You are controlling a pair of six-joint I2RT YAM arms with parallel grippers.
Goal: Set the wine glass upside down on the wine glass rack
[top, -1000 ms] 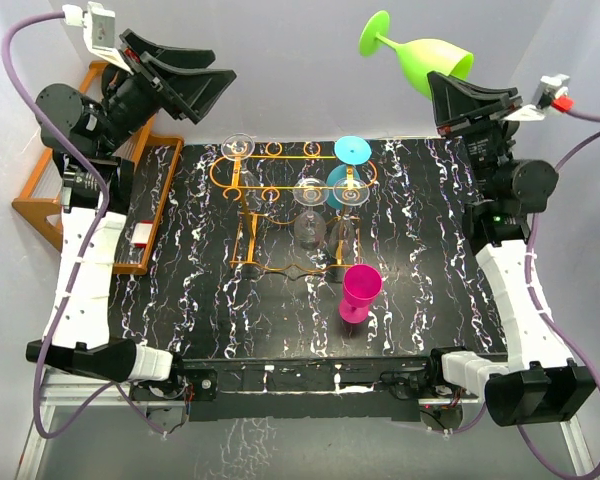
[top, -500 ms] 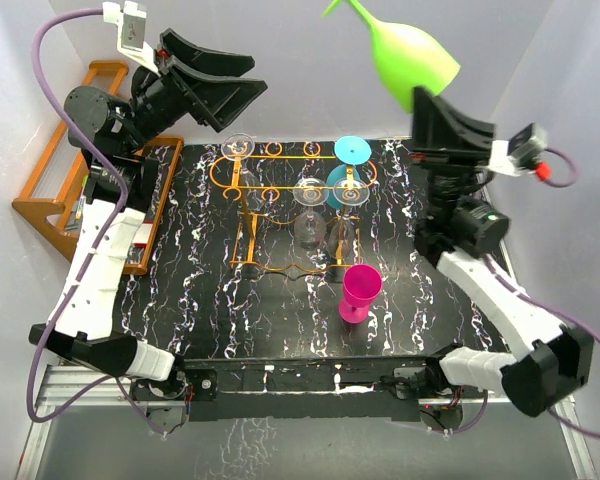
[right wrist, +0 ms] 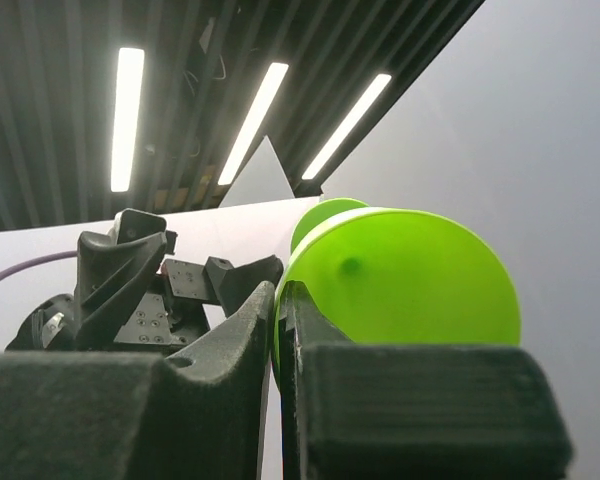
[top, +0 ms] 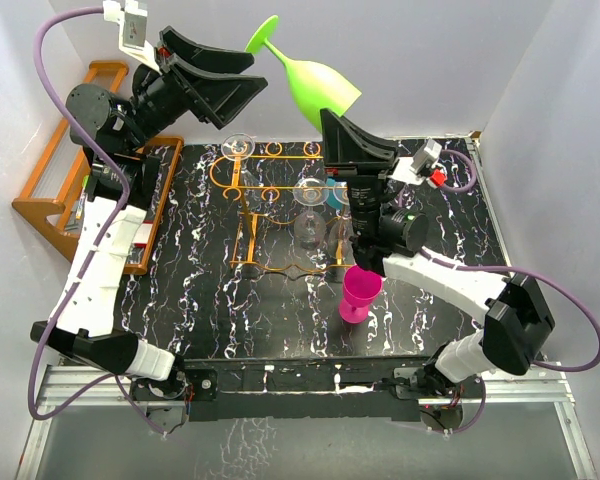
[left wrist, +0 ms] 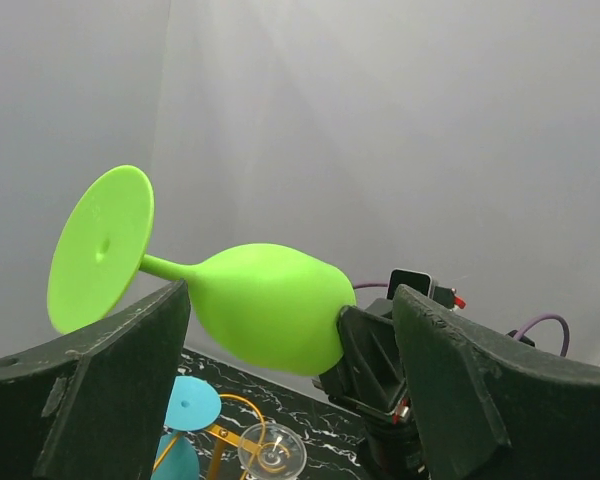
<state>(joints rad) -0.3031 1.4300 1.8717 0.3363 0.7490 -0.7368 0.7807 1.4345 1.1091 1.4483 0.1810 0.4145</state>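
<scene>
The green wine glass [top: 320,88] is in the air above the back of the table, lying tilted with its foot [top: 262,32] up and to the left. My right gripper [top: 342,122] is shut on the bowl's rim; in the right wrist view the glass [right wrist: 400,280] is pinched between its fingers [right wrist: 278,300]. My left gripper [top: 257,76] is open beside the stem; in its wrist view the bowl [left wrist: 265,305] shows between its fingers [left wrist: 290,300], not touching. The orange wire rack [top: 280,190] stands below, with clear glasses [top: 238,146] hanging on it.
A pink glass [top: 361,292] stands on the black marbled table [top: 210,300] in front of the rack. A teal glass [left wrist: 185,405] hangs on the rack, mostly hidden by my right arm in the top view. An orange wooden shelf [top: 50,190] stands at the left.
My right arm has swung left with the green glass, from the back right corner to above the rack. My left gripper moved right and now sits beside the glass's stem.
</scene>
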